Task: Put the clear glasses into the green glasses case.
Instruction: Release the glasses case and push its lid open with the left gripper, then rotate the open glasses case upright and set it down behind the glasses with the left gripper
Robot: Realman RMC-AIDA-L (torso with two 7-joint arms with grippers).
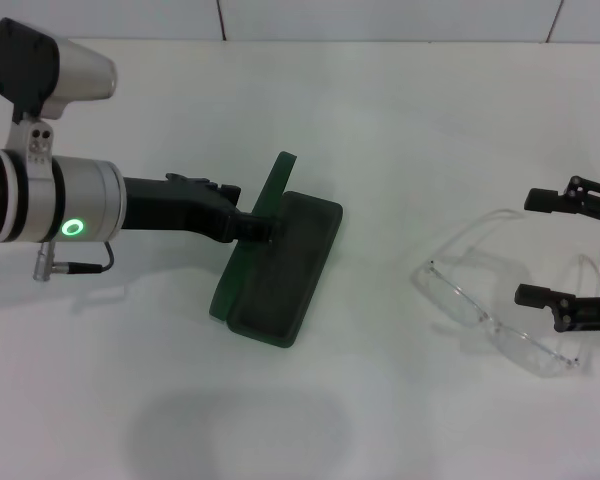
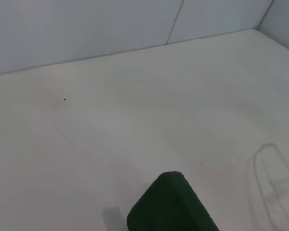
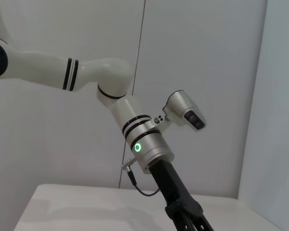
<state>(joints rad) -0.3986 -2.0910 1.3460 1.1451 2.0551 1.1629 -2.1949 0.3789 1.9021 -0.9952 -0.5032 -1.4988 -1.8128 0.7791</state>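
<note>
The green glasses case (image 1: 285, 270) lies open mid-table, its lid (image 1: 275, 185) standing upright. My left gripper (image 1: 263, 226) reaches in from the left and is open at the lid's free edge. The clear glasses (image 1: 480, 300) rest on the table to the right, arms unfolded toward the right edge. My right gripper (image 1: 540, 247) is open at the right edge, its two fingers spread in the air above the glasses. In the left wrist view a corner of the green glasses case (image 2: 171, 204) and part of the clear glasses (image 2: 274, 178) show.
The white table (image 1: 380, 120) runs back to a pale wall. The right wrist view shows only my left arm (image 3: 149, 144) over the table against the wall.
</note>
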